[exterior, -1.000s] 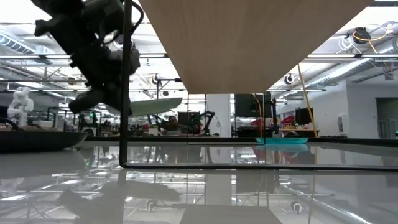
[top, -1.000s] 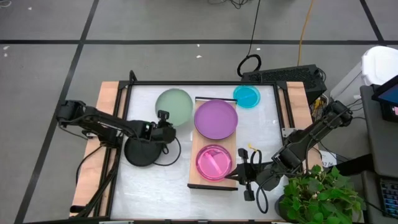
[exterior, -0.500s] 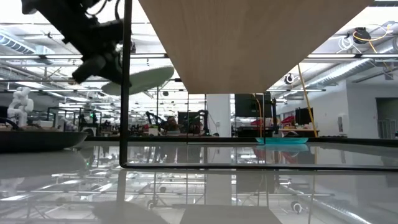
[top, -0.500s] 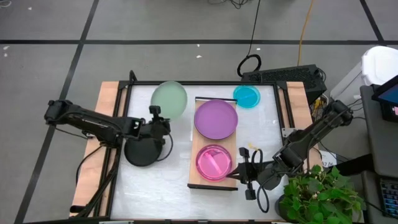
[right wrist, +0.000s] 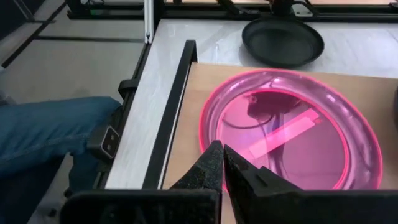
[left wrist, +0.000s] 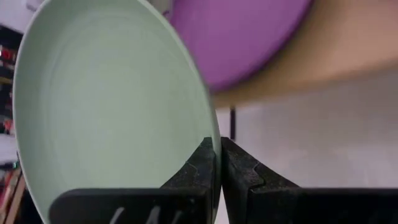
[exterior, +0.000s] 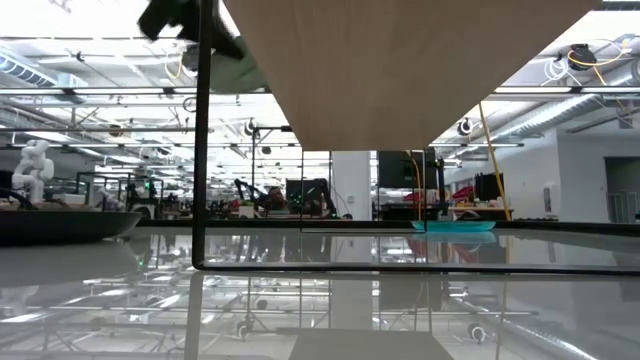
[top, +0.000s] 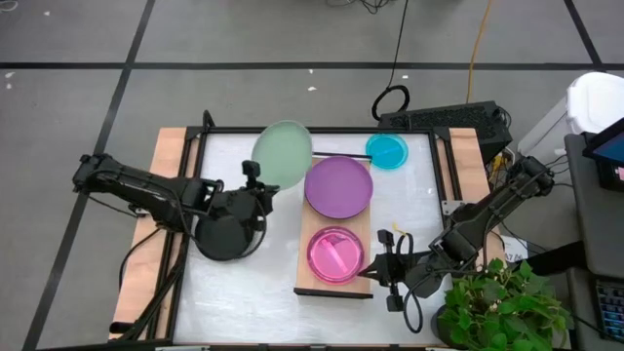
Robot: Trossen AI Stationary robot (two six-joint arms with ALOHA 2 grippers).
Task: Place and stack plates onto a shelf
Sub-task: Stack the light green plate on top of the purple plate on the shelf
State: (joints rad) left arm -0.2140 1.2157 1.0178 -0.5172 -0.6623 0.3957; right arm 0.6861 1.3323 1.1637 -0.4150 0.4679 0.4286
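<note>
My left gripper [top: 257, 182] is shut on the sage-green plate [top: 283, 153], which hangs in the air left of the shelf's far end. The shelf [top: 376, 222] is a light-wood board with a dark frame [top: 337, 155] at its far end. On it lie a purple plate [top: 338, 186] and, nearer, a pink plate [top: 336, 254]. A black plate [top: 224, 236] lies on the table below my left arm. A cyan plate [top: 387, 149] lies on the table at the far right. My right gripper [top: 376, 270] is shut and empty, just above the pink plate's [right wrist: 292, 130] near right rim. My left gripper pinches the sage-green plate's rim [left wrist: 214, 134] between its two fingers [left wrist: 202, 168], on the side of the plate toward the table's near left. The fingers come slanting down from the table's left. The plate is lifted clear of the table and tilted.
The low view shows the shelf board's underside [exterior: 410, 70] and one thin dark leg [exterior: 200, 150]. A potted plant [top: 502, 307] stands at the near right corner. A person's leg in blue cloth [right wrist: 50, 130] shows beside the table in the right wrist view.
My left gripper has risen, still shut on the sage-green plate. The plate has gone up with it, clear of the table, and has shifted toward the shelf's far end. In the low view both have climbed to the picture's top.
</note>
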